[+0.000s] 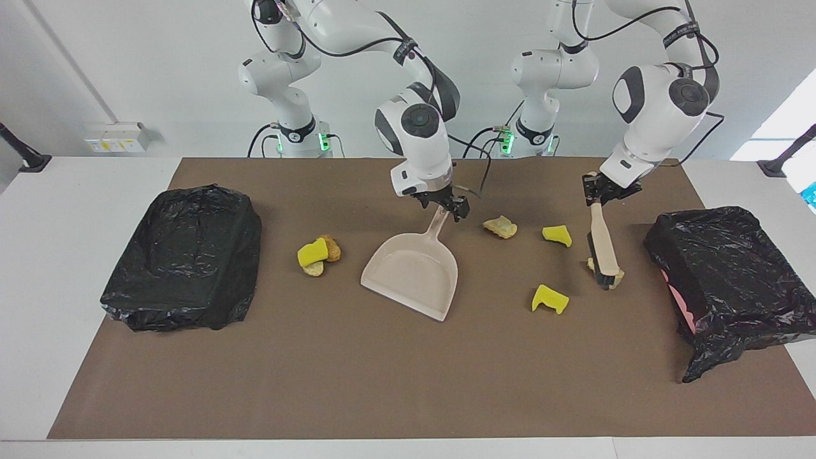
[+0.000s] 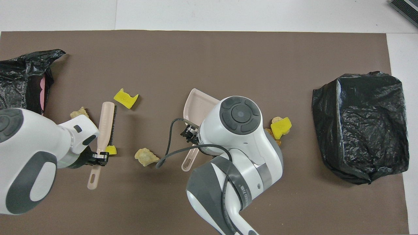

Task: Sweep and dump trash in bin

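My left hand pinches the brush, its bristles in the air, clear of a tan chunk. My right hand is at the dustpan handle; grip unclear. Trash lies scattered on the brown mat covering the white bench, with black bags at both ends.

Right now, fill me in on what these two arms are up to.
The left gripper holds the beige brush by its handle, bristles in the air, moving toward a tan rock-like chunk near the black-bagged bin. The right gripper is at the handle of the beige plastic dustpan, which lies flat on the brown mat. Yellow sponge scraps and other chunks lie scattered; nothing is in the pan yet.
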{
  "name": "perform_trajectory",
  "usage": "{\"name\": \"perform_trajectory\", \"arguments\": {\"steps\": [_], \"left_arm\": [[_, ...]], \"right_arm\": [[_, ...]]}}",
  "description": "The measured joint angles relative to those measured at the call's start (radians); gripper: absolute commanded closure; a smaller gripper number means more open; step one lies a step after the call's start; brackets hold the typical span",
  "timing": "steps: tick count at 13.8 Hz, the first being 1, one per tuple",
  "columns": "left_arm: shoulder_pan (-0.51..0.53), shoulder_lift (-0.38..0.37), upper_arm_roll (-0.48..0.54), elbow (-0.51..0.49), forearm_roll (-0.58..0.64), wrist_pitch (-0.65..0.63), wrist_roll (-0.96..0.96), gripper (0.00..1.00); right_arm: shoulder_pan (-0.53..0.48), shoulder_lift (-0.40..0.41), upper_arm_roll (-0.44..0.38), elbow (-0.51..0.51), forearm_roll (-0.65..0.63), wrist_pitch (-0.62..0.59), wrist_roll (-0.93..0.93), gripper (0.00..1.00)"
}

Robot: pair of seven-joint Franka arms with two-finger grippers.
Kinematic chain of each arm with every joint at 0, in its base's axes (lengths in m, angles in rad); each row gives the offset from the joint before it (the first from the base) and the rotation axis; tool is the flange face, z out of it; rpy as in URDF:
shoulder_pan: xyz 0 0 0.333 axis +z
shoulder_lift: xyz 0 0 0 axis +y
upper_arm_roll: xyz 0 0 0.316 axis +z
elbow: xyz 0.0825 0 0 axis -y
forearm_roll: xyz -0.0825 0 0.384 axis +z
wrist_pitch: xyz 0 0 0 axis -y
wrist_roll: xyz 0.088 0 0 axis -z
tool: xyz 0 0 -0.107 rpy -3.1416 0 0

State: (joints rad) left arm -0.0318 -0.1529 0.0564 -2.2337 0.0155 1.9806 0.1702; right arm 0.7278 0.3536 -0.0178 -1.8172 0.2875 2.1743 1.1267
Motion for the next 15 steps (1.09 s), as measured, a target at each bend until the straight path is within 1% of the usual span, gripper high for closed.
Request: {"name": "perform_trajectory", "arguments": {"steps": [3, 4, 5, 6, 7, 8, 9, 12, 14, 15], "left_arm": [[0.111, 0.091, 0.000, 0.003, 0.007, 0.113, 0.113, 1.00], [0.137, 0.118, 0.000, 0.004, 0.007, 0.127, 0.136, 1.00], [0.148, 0.136, 0.000, 0.004, 0.007, 0.126, 0.144, 1.00], [0.146, 0.145, -0.004, 0.003, 0.007, 0.121, 0.143, 1.00], [0.140, 0.147, -0.014, 0.003, 0.007, 0.110, 0.130, 1.00], [0.122, 0.145, -0.024, 0.003, 0.007, 0.091, 0.100, 1.00], [0.091, 0.143, -0.029, 0.003, 0.007, 0.068, 0.058, 1.00], [-0.020, 0.135, -0.038, 0.000, 0.006, 0.007, -0.059, 1.00], [-0.087, 0.124, -0.041, -0.011, -0.004, -0.012, -0.089, 1.00], [-0.119, 0.116, -0.042, -0.020, -0.018, -0.021, -0.093, 1.00]], "right_arm": [[0.002, 0.006, -0.002, -0.017, 0.000, 0.003, 0.000, 0.00], [0.002, 0.004, -0.003, -0.018, 0.000, 0.002, 0.000, 0.07], [0.003, 0.002, -0.002, -0.018, 0.000, 0.002, 0.000, 0.22], [0.004, -0.001, -0.002, -0.018, 0.000, 0.001, 0.000, 0.44], [0.005, -0.004, -0.002, -0.018, 0.000, 0.001, 0.000, 0.56], [0.006, -0.005, -0.002, -0.018, 0.000, 0.000, 0.000, 0.74], [0.007, -0.006, -0.002, -0.018, 0.000, -0.001, 0.000, 1.00], [0.007, -0.008, -0.002, -0.018, 0.000, -0.005, 0.000, 1.00], [0.008, -0.009, -0.002, -0.017, 0.000, -0.008, -0.007, 1.00], [0.008, -0.010, -0.002, -0.016, 0.000, -0.009, -0.040, 1.00]]}}
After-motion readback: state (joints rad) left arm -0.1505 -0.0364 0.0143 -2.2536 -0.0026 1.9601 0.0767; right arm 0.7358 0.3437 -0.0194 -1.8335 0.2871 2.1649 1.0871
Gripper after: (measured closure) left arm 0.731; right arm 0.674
